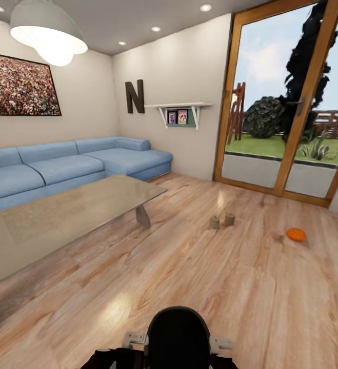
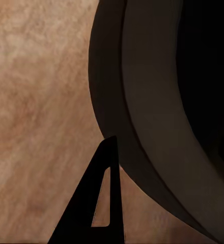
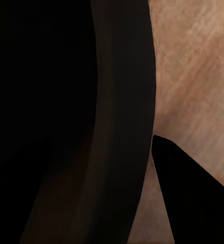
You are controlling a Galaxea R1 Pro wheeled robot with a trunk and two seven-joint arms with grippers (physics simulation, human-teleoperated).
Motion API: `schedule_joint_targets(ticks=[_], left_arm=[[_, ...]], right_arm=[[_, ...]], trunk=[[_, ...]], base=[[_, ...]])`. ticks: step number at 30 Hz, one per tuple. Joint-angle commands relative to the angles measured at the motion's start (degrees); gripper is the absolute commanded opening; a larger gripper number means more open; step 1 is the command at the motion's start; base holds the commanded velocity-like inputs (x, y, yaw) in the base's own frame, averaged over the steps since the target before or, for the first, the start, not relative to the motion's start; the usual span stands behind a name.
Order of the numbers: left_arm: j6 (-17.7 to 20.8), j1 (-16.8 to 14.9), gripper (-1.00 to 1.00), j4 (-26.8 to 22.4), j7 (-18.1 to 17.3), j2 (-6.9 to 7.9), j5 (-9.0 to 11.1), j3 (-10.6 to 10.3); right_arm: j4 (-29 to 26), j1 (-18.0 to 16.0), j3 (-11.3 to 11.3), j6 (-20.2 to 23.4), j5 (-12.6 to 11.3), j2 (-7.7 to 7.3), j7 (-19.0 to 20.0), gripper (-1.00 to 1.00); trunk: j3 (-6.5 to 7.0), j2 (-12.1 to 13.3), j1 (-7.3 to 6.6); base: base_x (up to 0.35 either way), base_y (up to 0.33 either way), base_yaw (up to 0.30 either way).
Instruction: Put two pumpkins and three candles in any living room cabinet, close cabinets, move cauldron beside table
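Two candles [image 1: 214,222] [image 1: 230,219] stand side by side on the wood floor to the right of the table [image 1: 76,210]. One orange pumpkin [image 1: 296,234] lies farther right on the floor, in front of the glass door. The cabinet is out of view. One dark finger [image 2: 99,203] of my left gripper shows over the floor, beside a large dark curved surface [image 2: 158,112]. One dark finger [image 3: 193,193] of my right gripper sits beside a similar dark curved surface [image 3: 117,127]. I cannot tell what those surfaces are.
A blue corner sofa [image 1: 61,164] runs along the far wall behind the table. A wood-framed glass door [image 1: 281,102] fills the right wall. The black cauldron [image 1: 179,335] shows at the lower edge. Open plank floor [image 1: 189,287] lies between me and the candles.
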Motion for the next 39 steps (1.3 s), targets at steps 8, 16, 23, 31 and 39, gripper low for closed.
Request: schedule_joint_targets(ticks=[8,16,23,31,39], left_arm=[[0.27,0.0,-1.0,-0.04,0.01,0.03,-0.35,-0.23],[0.27,0.0,-1.0,-0.04,0.01,0.04,-0.35,-0.21],[0.27,0.0,-1.0,-0.04,0.01,0.09,-0.35,-0.21],[0.27,0.0,-1.0,-0.04,0.01,0.04,-0.35,-0.21],[0.27,0.0,-1.0,-0.04,0.01,0.06,-0.35,-0.21]], right_arm=[[-1.99,-0.03,-0.05,0.26,-0.56,0.0,-0.24,-1.0],[-1.99,-0.03,-0.05,0.26,-0.56,0.0,-0.24,-1.0],[-1.99,-0.03,-0.05,0.26,-0.56,0.0,-0.24,-1.0],[-1.99,-0.03,-0.05,0.26,-0.56,0.0,-0.24,-1.0],[-1.99,-0.03,-0.05,0.26,-0.56,0.0,-0.24,-1.0]], trunk=[[-0.06,-0.03,-0.02],[-0.06,-0.03,-0.02],[-0.06,-0.03,-0.02],[-0.06,-0.03,-0.02],[-0.06,-0.03,-0.02]], base=[[0.0,0.0,0.286],[0.0,0.0,0.286],[0.0,0.0,0.286],[0.0,0.0,0.286],[0.0,0.0,0.286]])
